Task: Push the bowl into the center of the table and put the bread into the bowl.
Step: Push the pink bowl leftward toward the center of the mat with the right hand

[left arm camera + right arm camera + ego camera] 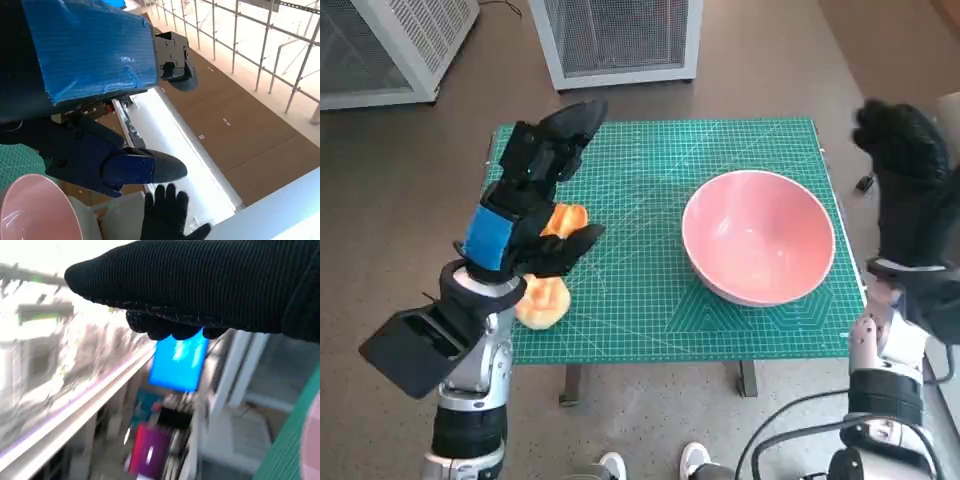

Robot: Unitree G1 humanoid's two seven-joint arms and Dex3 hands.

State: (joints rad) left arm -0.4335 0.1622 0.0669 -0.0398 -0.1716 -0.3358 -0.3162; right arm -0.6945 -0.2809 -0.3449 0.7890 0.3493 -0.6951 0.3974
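The pink bowl (758,238) stands on the right half of the green mat (640,170), near its right edge; its rim also shows in the left wrist view (35,210). The orange bread (544,300) lies at the mat's front left, partly hidden under my left hand (535,190). That hand hovers above the bread with its fingers (150,170) spread and nothing between them. My gloved right hand (905,165) is raised beyond the table's right edge, to the right of the bowl, fingers apart and empty; the left wrist view shows it too (167,212).
White mesh-fronted cabinets (620,40) stand on the brown floor behind the table, and another (390,50) at the back left. A person's shoes (695,460) show in front of the table. Cables (800,420) run by my right arm.
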